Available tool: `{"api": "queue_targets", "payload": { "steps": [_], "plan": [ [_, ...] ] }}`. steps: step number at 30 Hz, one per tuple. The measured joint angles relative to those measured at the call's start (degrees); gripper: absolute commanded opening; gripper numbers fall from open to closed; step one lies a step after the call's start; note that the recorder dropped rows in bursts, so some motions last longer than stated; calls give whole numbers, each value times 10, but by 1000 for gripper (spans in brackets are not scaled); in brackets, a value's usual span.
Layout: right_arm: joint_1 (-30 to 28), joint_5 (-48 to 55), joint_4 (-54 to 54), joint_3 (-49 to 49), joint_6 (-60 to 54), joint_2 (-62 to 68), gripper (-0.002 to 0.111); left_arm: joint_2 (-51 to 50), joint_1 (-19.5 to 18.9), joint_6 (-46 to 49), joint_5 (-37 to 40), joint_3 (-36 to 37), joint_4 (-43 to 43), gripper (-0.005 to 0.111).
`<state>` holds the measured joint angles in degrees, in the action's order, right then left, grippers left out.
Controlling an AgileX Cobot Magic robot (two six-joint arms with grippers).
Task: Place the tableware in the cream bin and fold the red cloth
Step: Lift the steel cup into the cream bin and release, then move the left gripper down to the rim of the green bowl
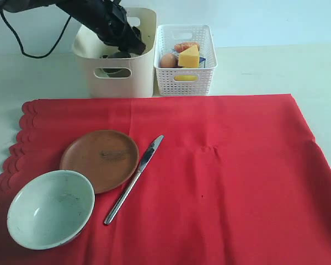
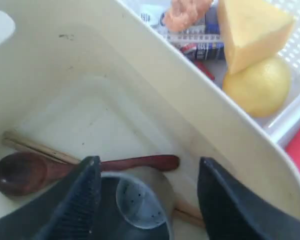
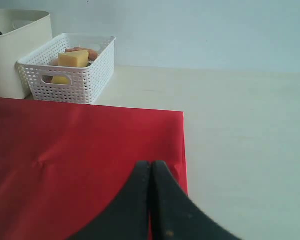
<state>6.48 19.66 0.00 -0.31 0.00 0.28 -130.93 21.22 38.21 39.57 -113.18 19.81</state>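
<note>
My left gripper (image 1: pixel 127 40) (image 2: pixel 147 167) hangs inside the cream bin (image 1: pixel 140 77) (image 2: pixel 155 85), jaws wide open. The steel cup (image 2: pixel 140 205) stands on the bin floor between the fingers, apart from the right one. Beside it lie the dark wooden spoon (image 2: pixel 20 172) and the chopsticks (image 2: pixel 35 147). On the red cloth (image 1: pixel 237 176) (image 3: pixel 65 145) rest the brown plate (image 1: pixel 99 160), the pale bowl (image 1: pixel 49 208) and the knife (image 1: pixel 133 179). My right gripper (image 3: pixel 151 165) is shut and empty above the cloth's right edge, out of the exterior view.
A white lattice basket (image 1: pixel 185 83) (image 3: pixel 65 85) stands right of the cream bin, holding cheese (image 1: pixel 189 56) (image 2: pixel 250 30), an egg (image 1: pixel 167 61), a lemon (image 2: pixel 260 87) and a sausage (image 2: pixel 187 12). Bare table (image 3: pixel 240 130) lies right of the cloth.
</note>
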Motion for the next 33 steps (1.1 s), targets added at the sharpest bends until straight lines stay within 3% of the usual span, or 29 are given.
{"api": "queue_targets", "payload": {
  "steps": [10,23,26,33],
  "plan": [
    [0,-1,0,0,0,0,0,98,0,-72,37,0,-1,57],
    [0,-1,0,0,0,0,0,173,0,-182,274,0,-62,55],
    [0,-1,0,0,0,0,0,179,0,-213,296,0,-78,55],
    [0,-1,0,0,0,0,0,243,0,-242,302,96,-82,55]
  ]
}}
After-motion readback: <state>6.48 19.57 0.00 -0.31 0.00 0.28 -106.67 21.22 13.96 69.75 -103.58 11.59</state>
